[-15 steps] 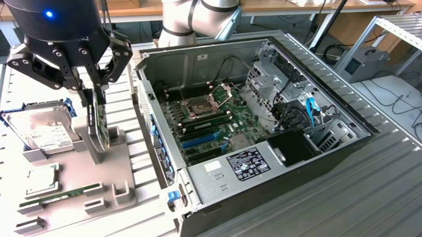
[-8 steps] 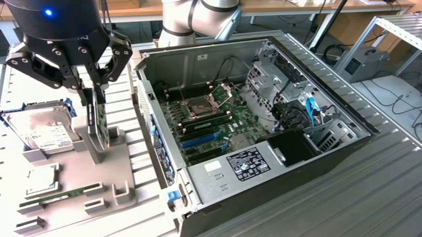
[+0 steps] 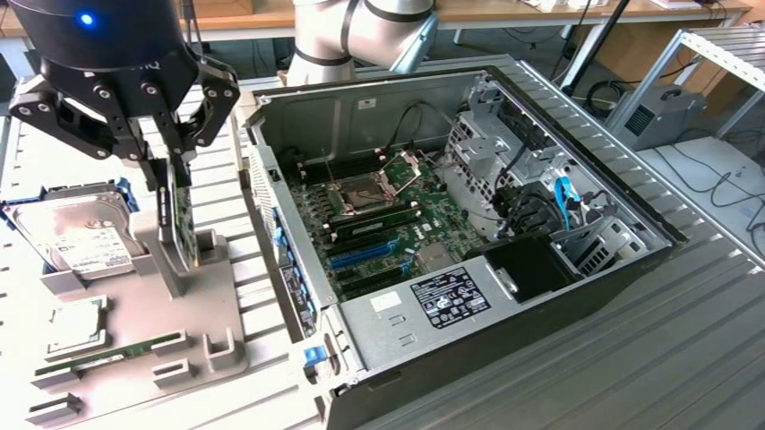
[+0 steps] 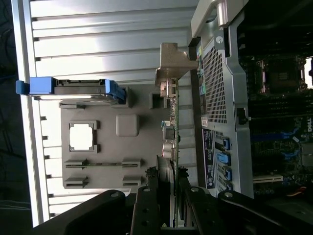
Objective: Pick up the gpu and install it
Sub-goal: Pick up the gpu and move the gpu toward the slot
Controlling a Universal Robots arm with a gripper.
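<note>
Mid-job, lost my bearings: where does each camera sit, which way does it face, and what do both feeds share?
Exterior view: mounted high, looking down on the open computer case and parts tray; shows the tool and the grey arm beyond the case.
Wrist view: on the wrist, looking down along the tool's fingers at the tray and the case's rear panel.
Shared: the graphics card held up above the tray in the tool's fingers, the hard drive, the case.
</note>
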